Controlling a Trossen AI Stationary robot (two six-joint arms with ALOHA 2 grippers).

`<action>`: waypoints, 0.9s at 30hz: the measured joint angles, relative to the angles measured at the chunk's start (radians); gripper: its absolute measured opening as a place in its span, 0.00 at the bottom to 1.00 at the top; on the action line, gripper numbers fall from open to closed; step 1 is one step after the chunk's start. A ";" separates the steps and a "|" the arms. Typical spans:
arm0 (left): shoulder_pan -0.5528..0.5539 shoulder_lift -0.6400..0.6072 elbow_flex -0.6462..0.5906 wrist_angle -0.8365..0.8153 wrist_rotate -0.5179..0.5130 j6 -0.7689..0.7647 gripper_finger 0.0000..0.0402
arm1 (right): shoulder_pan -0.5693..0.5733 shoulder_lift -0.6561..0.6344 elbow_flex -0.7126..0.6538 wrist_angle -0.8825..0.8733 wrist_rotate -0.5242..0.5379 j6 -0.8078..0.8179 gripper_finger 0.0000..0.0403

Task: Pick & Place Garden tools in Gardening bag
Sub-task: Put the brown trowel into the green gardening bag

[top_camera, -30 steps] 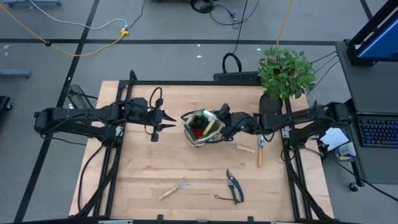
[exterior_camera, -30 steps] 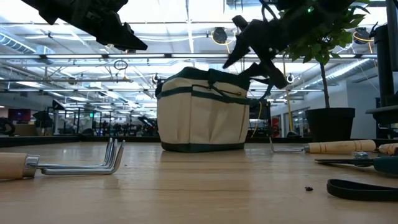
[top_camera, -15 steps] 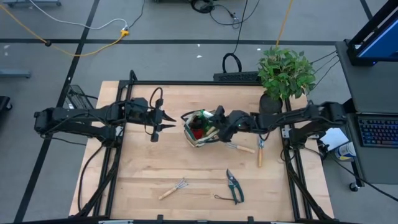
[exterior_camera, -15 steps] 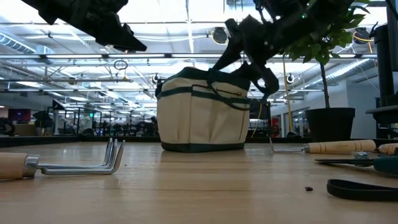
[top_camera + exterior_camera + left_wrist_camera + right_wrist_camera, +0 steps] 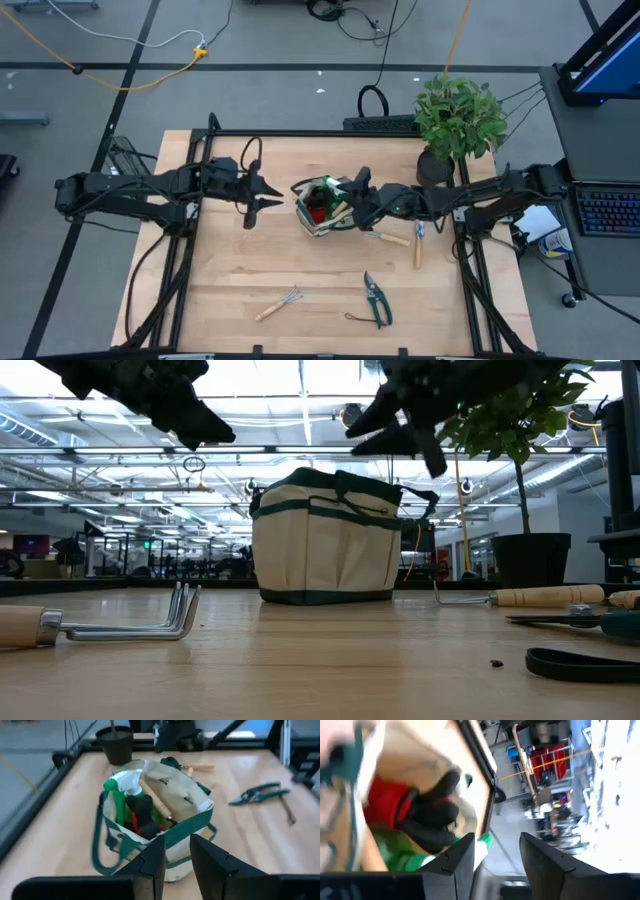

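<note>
The tan gardening bag (image 5: 322, 206) with green trim stands upright on its base at mid-table. In it are a green spray bottle (image 5: 122, 785), a wooden-handled tool (image 5: 157, 802) and red-black gloves (image 5: 415, 820). My right gripper (image 5: 350, 197) hovers open just above the bag's right rim, with nothing between its fingers (image 5: 462, 852). My left gripper (image 5: 268, 197) hangs in the air left of the bag, pointing at it, its fingers (image 5: 152, 860) a little apart and empty. A rake (image 5: 278, 304), pruning shears (image 5: 376, 298) and two wooden-handled tools (image 5: 388, 238), (image 5: 419, 243) lie flat on the table.
A potted green plant (image 5: 458, 115) in a black pot (image 5: 535, 560) stands at the table's far right corner. Bare wood lies between the bag and the tools near the front edge. The bag's loop handle (image 5: 415, 495) sticks out on its right side.
My right gripper has risen from beside the bag's right handle to clear above the rim, rolling about its own pointing line as it went. The bag and the tools on the table have stayed where they were.
</note>
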 joint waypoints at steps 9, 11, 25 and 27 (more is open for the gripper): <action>-0.154 0.020 0.000 -0.009 0.001 -0.225 0.23 | 0.035 -0.075 -0.001 -0.194 -0.316 0.388 0.36; -0.207 0.041 0.000 0.004 -0.003 -0.260 0.23 | 0.039 -0.075 -0.001 -0.199 -0.331 0.445 0.36; -0.485 0.322 0.000 0.225 -0.087 -0.372 0.23 | 0.040 -0.074 -0.134 -0.049 -0.330 0.496 0.36; -0.496 0.337 0.000 0.263 -0.089 -0.369 0.23 | 0.040 -0.074 -0.139 -0.047 -0.330 0.580 0.36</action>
